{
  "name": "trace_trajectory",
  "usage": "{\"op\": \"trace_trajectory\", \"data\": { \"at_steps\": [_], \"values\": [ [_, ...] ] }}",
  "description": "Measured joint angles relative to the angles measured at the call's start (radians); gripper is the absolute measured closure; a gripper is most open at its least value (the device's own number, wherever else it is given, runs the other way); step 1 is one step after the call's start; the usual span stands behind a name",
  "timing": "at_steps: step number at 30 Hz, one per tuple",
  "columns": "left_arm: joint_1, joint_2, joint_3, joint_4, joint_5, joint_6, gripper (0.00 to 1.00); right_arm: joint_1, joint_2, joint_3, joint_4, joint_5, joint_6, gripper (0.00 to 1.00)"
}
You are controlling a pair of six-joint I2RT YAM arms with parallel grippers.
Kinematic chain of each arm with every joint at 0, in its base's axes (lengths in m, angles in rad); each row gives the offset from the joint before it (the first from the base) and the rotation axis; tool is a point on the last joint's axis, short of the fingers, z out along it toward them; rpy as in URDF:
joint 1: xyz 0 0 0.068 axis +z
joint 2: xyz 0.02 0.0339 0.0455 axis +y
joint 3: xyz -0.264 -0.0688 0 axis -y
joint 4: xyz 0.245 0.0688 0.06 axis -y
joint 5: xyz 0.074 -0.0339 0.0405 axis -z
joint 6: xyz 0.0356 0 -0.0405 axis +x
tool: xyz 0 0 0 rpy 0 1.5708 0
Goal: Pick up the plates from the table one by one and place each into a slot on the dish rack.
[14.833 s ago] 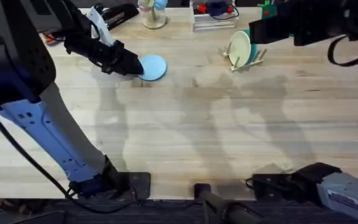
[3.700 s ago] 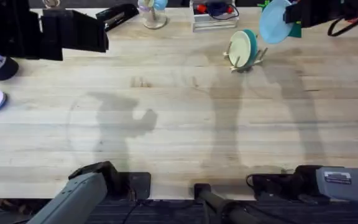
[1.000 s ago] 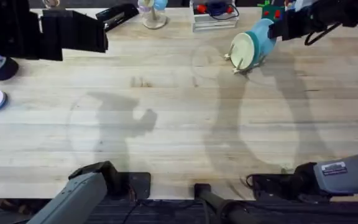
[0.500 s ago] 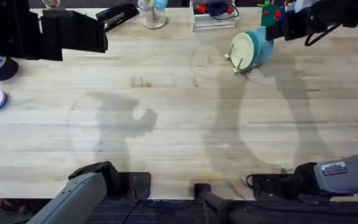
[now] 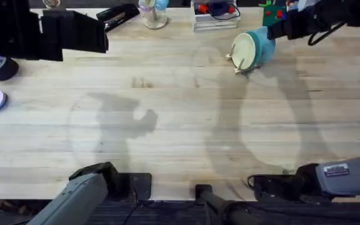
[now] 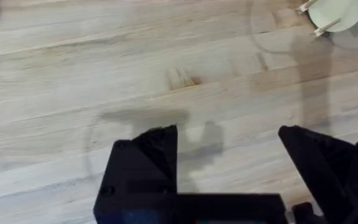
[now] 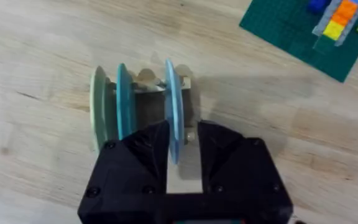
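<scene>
We find the right gripper (image 7: 182, 146) over the small light-wood dish rack (image 7: 149, 93), its black fingers opening around the rim of the light sky-blue round plastic plate (image 7: 173, 106), which stands upright in a slot. The pale cream-yellow plate (image 7: 97, 109) and a darker teal plate (image 7: 123, 99) stand beside it. The left gripper (image 6: 227, 162) hangs spread open above the pale wooden table (image 6: 73, 81), holding nothing.

The overhead camera looks down and forward across the tabletop (image 5: 180, 125), the dish rack (image 5: 245, 56) far off at 1 o'clock. The left wrist camera views bare planks from mid-height, sharing that rack (image 6: 319, 22). The right wrist camera hangs close above it.
</scene>
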Motion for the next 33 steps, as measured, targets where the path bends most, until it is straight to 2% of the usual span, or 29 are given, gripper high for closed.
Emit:
{"op": "trace_trajectory", "data": {
  "at_steps": [3, 6, 9, 12, 13, 23, 33],
  "values": [
    [0.0, 0.0, 0.0, 0.0, 0.0, 0.0, 0.008, 0.0, -0.052, 0.0, -0.017, 0.0, 0.002, 0.65],
    [0.0, 0.0, 0.0, 0.0, 0.0, 0.0, 0.008, 0.0, -0.129, 0.0, -0.053, 0.0, 0.004, 0.531],
    [0.0, 0.0, 0.0, 0.0, 0.0, 0.0, 0.008, 0.0, -0.207, 0.0, -0.11, 0.0, 0.003, 0.338],
    [0.0, 0.0, 0.0, 0.0, 0.0, 0.0, 0.008, 0.0, -0.277, 0.0, -0.183, 0.0, 0.006, 0.039],
    [0.0, 0.0, 0.0, 0.0, 0.0, 0.0, 0.008, 0.0, -0.298, 0.0, -0.204, 0.0, 0.011, 0.016],
    [0.0, 0.0, 0.0, 0.0, 0.0, 0.0, 0.008, 0.0, -0.506, 0.0, -0.354, -0.001, 0.085, 0.007],
    [0.0, 0.0, 0.0, 0.0, 0.0, 0.0, 0.008, 0.0, -0.677, 0.0, -0.436, -0.001, 0.227, 0.007]
  ]
}}
